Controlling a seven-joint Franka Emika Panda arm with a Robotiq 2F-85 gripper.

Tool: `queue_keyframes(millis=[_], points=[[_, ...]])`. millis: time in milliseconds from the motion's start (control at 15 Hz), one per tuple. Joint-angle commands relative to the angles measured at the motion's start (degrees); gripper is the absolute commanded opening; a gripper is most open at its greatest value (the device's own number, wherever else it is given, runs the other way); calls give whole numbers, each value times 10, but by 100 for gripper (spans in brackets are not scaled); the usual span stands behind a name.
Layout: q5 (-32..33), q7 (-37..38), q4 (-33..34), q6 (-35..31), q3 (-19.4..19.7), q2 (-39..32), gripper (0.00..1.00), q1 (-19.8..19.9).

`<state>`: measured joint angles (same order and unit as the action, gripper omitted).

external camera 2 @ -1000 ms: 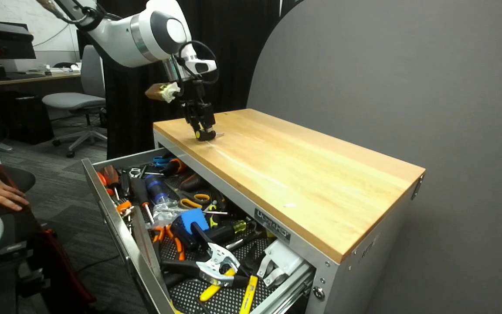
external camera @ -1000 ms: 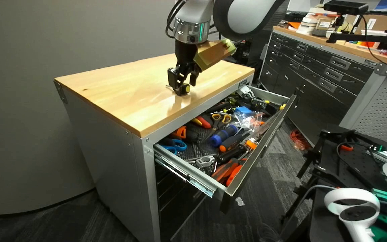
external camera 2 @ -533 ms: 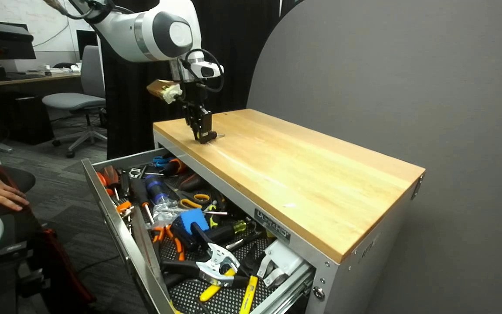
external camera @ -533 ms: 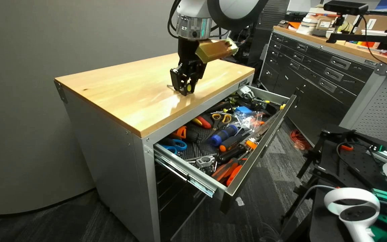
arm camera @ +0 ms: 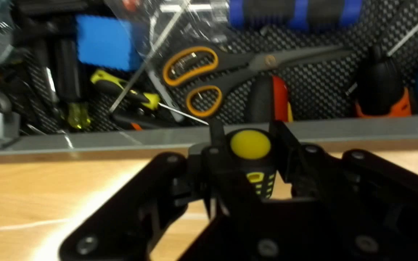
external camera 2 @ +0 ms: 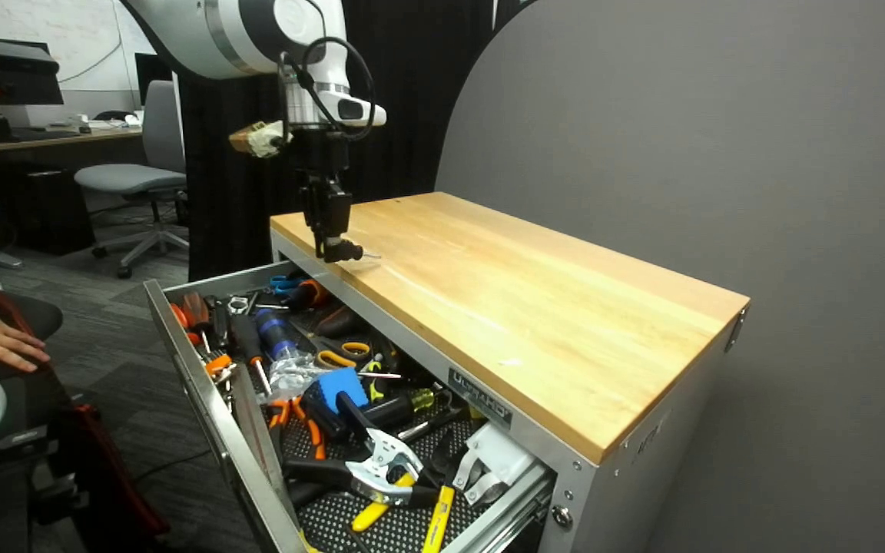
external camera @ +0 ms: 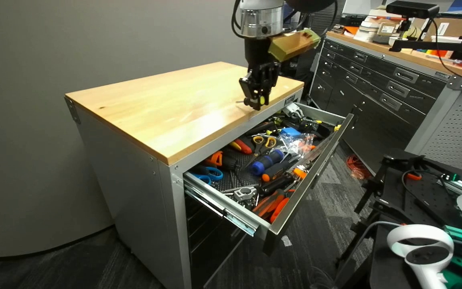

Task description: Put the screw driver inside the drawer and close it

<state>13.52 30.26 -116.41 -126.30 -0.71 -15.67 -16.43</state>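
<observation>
Grasping the screw driver (arm camera: 251,154), the jaws stand clenched against both sides of its handle, its round yellow end facing the drawer (external camera: 304,186). The gripper (arm camera: 248,137) points downward near the front edge of the wood-topped table (external camera: 167,108); whether tool and wood touch is unclear. In both exterior views, the screw driver's thin shaft (external camera: 240,101) extends over the table, away from the drawer. The drawer is pulled out, a silver slide rail (external camera: 237,220) exposed along its side. Within it, on a black textured liner (arm camera: 314,94), lie orange-handled scissors (arm camera: 263,63), a blue block (arm camera: 103,42), a blue-banded handle (arm camera: 296,14) and, in an exterior view, a clear plastic bag (external camera 2: 293,374) and a black-and-silver clamp (external camera 2: 385,468). Beyond the table, in an exterior view, stands a dark tool chest (external camera: 391,86); a white controller (external camera: 419,255) rests in the foreground.
</observation>
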Motion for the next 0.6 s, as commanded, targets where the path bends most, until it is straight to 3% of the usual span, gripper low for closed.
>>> queue_keyframes(millis=[0,67,133,267,467,533], points=[[5,25,-115,28,-10,110,23,14],[4,27,-131,27,-16,119,59,17],[1,23,-145,25,-22,130,61,21],[-21,-5,-171,30,-33,153,74,32],[-51,-41,-196,166,-39,184,99,48],[-52,-35,-208,203,-40,194,100,52]])
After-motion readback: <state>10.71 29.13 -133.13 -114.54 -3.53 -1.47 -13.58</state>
